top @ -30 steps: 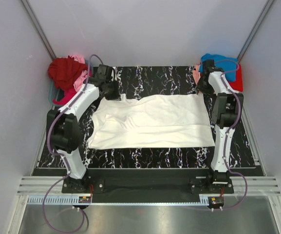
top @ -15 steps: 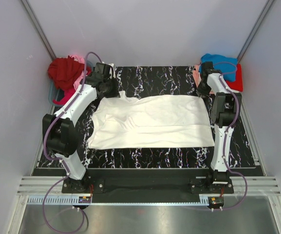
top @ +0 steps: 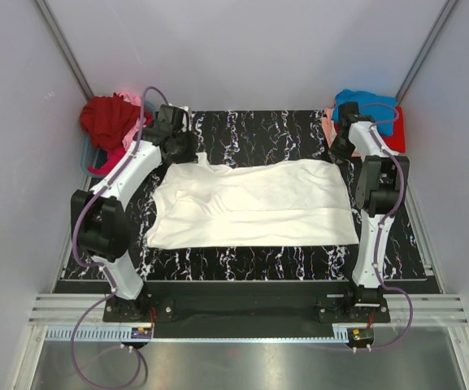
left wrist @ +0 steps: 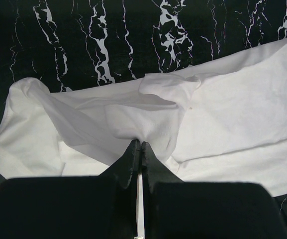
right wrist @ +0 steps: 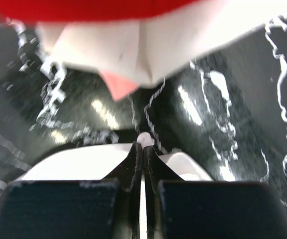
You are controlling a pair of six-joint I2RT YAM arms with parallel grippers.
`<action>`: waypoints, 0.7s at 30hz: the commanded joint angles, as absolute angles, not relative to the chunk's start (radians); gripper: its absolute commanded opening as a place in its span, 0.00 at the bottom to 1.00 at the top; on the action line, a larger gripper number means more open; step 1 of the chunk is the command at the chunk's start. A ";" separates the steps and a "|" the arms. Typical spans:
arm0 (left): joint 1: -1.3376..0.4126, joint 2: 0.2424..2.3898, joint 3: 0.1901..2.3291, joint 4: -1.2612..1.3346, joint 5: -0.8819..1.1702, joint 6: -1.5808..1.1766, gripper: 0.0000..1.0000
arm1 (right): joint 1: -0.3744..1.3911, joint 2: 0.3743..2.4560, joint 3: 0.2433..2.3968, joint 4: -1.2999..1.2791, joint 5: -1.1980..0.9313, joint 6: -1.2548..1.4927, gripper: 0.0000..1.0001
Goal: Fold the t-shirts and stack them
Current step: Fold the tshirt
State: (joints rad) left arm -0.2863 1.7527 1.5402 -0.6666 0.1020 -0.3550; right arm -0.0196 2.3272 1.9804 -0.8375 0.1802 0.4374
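White t-shirt (top: 254, 203) lies spread wide, creased, its far-left corner bunched

L arm (top: 132, 166) & R arm (top: 371, 244): white links, black joints; purple cables (top: 144, 101) alongside; L hand (left wrist: 139, 144) black, tapered tips.

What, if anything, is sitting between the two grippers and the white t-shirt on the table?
Nothing visible. The left gripper and right gripper are each shut on the far edge of the white t-shirt. The dark red pile and blue pile lie off at the far corners.
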 commanded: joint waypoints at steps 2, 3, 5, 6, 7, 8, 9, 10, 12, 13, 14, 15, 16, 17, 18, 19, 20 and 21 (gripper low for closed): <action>-0.270 1.664 1.528 -0.672 0.084 -0.353 0.00 | -0.015 2.146 1.927 -0.839 0.138 0.434 0.00; -0.265 1.657 1.513 -0.670 0.104 -0.356 0.00 | -0.015 2.108 1.915 -0.838 0.134 0.436 0.00; -0.264 1.629 1.500 -0.680 0.107 -0.357 0.00 | -0.015 2.070 1.867 -0.835 0.121 0.436 0.00; -0.264 1.618 1.487 -0.687 0.103 -0.357 0.00 | -0.015 2.028 1.847 -0.830 0.120 0.436 0.00; -0.262 1.594 1.477 -0.689 0.097 -0.356 0.00 | -0.015 2.008 1.806 -0.830 0.124 0.431 0.00; -0.262 1.580 1.464 -0.689 0.091 -0.359 0.00 | -0.015 1.968 1.783 -0.821 0.133 0.431 0.00; -0.261 1.565 1.436 -0.689 0.074 -0.359 0.00 | -0.015 1.950 1.761 -0.816 0.136 0.430 0.00; -0.259 1.536 1.422 -0.687 0.068 -0.360 0.00 | -0.015 1.931 1.717 -0.813 0.143 0.431 0.00; -0.256 1.510 1.378 -0.687 0.051 -0.360 0.00 | -0.015 1.885 1.675 -0.801 0.155 0.433 0.00; -0.255 1.485 1.361 -0.686 0.046 -0.362 0.00 | -0.015 1.872 1.640 -0.796 0.156 0.434 0.00; -0.253 1.473 1.329 -0.683 0.043 -0.362 0.00 | -0.015 1.849 1.625 -0.796 0.161 0.436 0.00; -0.253 1.460 1.312 -0.681 0.037 -0.362 0.00 | -0.015 1.838 1.608 -0.793 0.163 0.437 0.00; -0.252 1.439 1.293 -0.680 0.031 -0.362 0.00 | -0.015 1.827 1.576 -0.792 0.169 0.443 0.00; -0.252 1.427 1.261 -0.677 0.031 -0.364 0.00 | -0.015 1.806 1.560 -0.781 0.173 0.445 0.00; -0.252 1.407 1.246 -0.675 0.025 -0.364 0.00 | -0.015 1.795 1.545 -0.776 0.176 0.446 0.00; -0.250 1.396 1.230 -0.672 0.020 -0.367 0.00 | -0.015 1.787 1.520 -0.776 0.189 0.456 0.00; -0.250 1.385 1.203 -0.670 0.017 -0.368 0.00 | -0.017 1.775 1.510 -0.778 0.193 0.459 0.00; -0.249 1.375 1.189 -0.667 0.012 -0.370 0.00 | -0.017 1.769 1.502 -0.778 0.199 0.459 0.00</action>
